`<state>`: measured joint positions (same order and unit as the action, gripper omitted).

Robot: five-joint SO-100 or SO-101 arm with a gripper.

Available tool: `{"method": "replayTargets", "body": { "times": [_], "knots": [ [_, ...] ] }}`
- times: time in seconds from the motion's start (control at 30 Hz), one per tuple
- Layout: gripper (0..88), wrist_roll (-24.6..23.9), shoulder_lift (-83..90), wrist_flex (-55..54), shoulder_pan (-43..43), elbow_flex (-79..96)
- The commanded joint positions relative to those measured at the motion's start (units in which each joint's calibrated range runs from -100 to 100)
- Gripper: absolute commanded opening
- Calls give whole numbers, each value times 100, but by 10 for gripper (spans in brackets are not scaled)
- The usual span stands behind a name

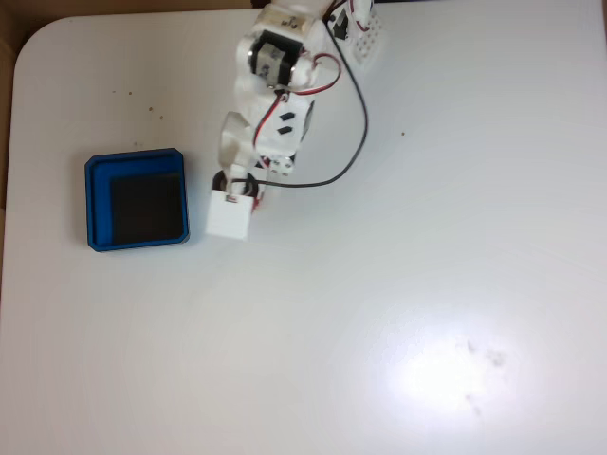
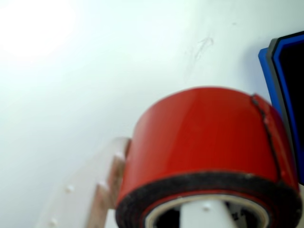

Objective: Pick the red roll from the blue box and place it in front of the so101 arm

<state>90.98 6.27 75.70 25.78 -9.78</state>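
Observation:
The red roll (image 2: 209,137) fills the lower wrist view, and my gripper (image 2: 159,190) is shut on it. One white finger (image 2: 107,183) presses its outer wall and the other goes through its core. In the fixed view the so101 arm (image 1: 275,66) reaches down from the top edge. Its gripper (image 1: 237,185) hangs over the white table just right of the blue box (image 1: 92,204). A sliver of the red roll (image 1: 259,200) shows beside the white camera block. The box's black floor is bare. The blue box (image 2: 264,66) shows its corner at the wrist view's right edge.
A white perforated board (image 1: 365,38) lies at the top by the arm's base. A black cable (image 1: 356,142) loops out to the arm's right. The white table (image 1: 398,303) stretches wide below and right of the gripper, with a bright glare patch.

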Motion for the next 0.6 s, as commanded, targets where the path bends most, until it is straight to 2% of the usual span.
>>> {"method": "replayTargets", "body": {
  "times": [0.0, 0.23, 0.4, 0.57],
  "knots": [
    [5, -18, 586, 79, -766, 825],
    [5, -36, 837, -218, -1899, 2406],
    [5, -36, 828, -1035, -1977, 2990],
    [5, -36, 786, -1373, -1987, 3601]
  ]
}}
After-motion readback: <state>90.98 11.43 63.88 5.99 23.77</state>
